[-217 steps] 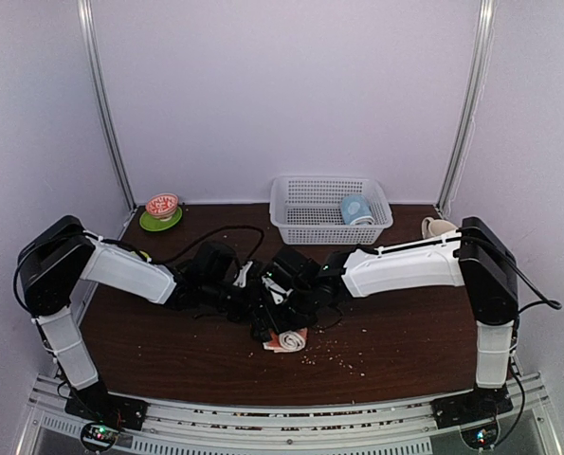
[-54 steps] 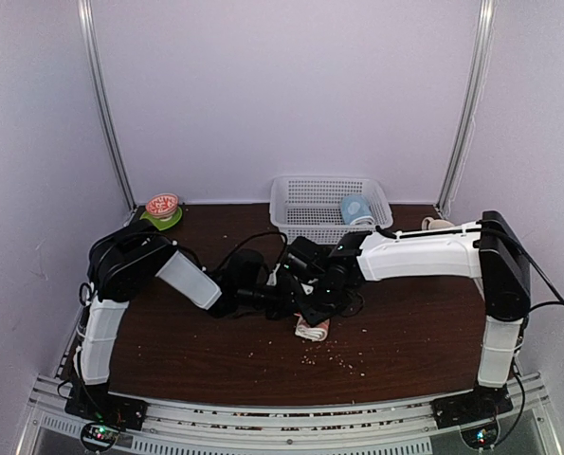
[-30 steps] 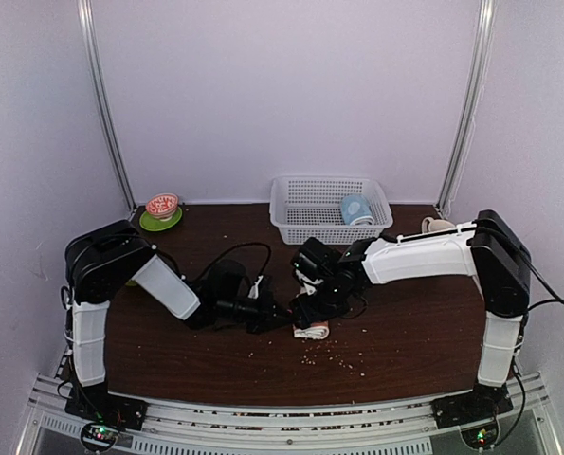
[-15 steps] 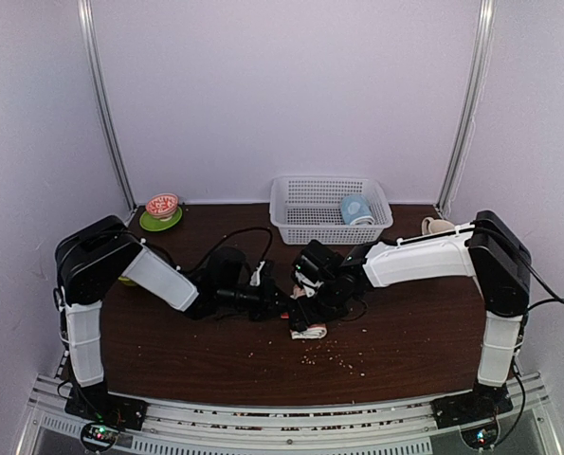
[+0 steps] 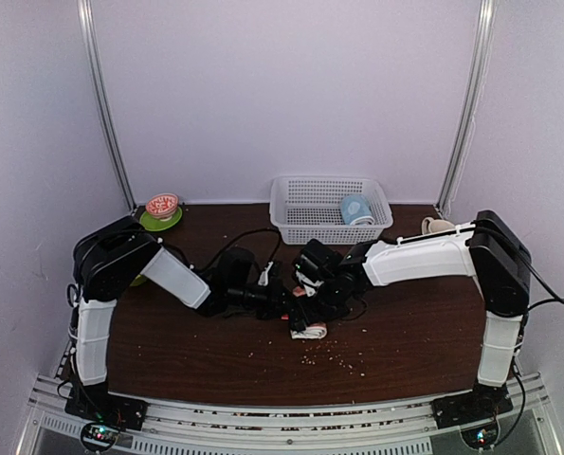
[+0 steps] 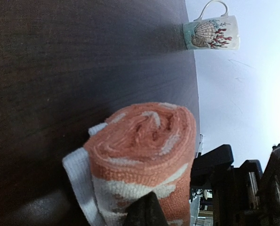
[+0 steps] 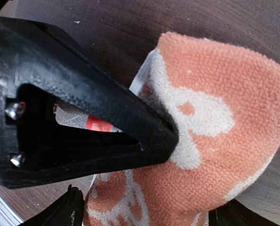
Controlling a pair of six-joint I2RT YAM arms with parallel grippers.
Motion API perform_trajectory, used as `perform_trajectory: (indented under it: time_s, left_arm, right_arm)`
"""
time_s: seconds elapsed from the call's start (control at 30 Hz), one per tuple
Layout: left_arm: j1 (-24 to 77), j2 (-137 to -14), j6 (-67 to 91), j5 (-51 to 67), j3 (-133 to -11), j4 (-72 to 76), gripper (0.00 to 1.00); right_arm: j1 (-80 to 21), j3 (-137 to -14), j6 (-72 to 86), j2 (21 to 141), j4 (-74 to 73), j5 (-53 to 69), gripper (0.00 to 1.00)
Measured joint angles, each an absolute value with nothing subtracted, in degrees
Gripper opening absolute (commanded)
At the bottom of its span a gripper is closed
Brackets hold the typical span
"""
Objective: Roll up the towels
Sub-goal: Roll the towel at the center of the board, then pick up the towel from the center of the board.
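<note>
The orange-red towel (image 5: 310, 330) with white swirls lies rolled up on the dark wooden table; its spiral end fills the left wrist view (image 6: 144, 146). My left gripper (image 5: 283, 294) is shut, and its black tip (image 6: 147, 213) presses against the roll's side. In the right wrist view that same black tip (image 7: 107, 117) rests on the towel (image 7: 210, 127). My right gripper (image 7: 144, 217) is open, with one finger (image 7: 67, 211) on each side of the roll. The light blue towel (image 5: 355, 209) sits in the white basket.
The white mesh basket (image 5: 291, 226) stands at the back centre. A patterned mug (image 5: 436, 227) is at the back right (image 6: 211, 33). A bowl on a green plate (image 5: 162, 207) is at the back left. Crumbs (image 5: 336, 356) lie in front of the roll.
My right gripper's fingers have come slightly closer together around the roll. My left gripper has shifted slightly right and away, up to the towel. The roll has shifted slightly right and away.
</note>
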State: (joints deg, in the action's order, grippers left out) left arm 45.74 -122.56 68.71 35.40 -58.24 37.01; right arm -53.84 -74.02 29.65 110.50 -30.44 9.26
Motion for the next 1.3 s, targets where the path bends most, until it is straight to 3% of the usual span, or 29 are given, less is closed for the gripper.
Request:
perform_trajectory:
  time_s: [0.4,0.83,1.3]
  left_arm:
    - [44.7,-119.9,73.4,35.8,-51.4,45.5,0.0]
    - [44.7,-119.0,73.4,38.0,-55.0,46.6,0.0]
    - [45.6,-126.0,75.0,39.9,-56.6,49.5,0.0]
  right_arm:
    - [-53.8,-75.7,29.9,111.1,-31.8,9.4,0.93]
    - [-53.8,-76.8,29.7,112.7,-31.8,10.5,0.93]
    - [-53.6,-77.4,29.3,112.9,-32.3,10.5,0.95]
